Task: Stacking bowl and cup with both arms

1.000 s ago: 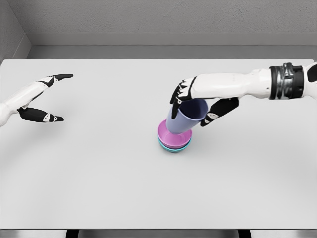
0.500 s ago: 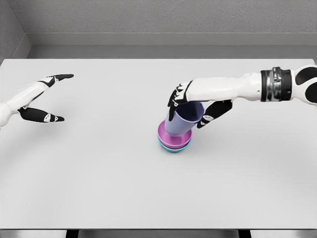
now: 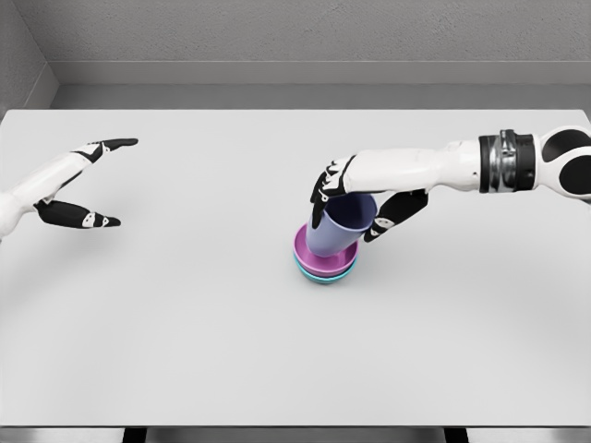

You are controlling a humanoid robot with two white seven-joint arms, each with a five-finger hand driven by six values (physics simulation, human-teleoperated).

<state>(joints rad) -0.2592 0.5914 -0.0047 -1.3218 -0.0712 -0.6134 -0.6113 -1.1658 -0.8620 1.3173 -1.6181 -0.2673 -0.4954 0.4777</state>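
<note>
Right hand (image 3: pixel 355 196): it comes in from the right edge of the surface (image 3: pixel 185 341) and is clamped on the cup, fingers on its left side and thumb on its right.
Cup (image 3: pixel 339 224): lavender-blue, tilted, open mouth toward the hand, base inside the pink bowl.
Pink bowl (image 3: pixel 324 256): nested in a teal bowl (image 3: pixel 324 273), near the middle of the surface.
Left hand (image 3: pixel 76 185): near the left edge, fingers apart, holding nothing.
</note>
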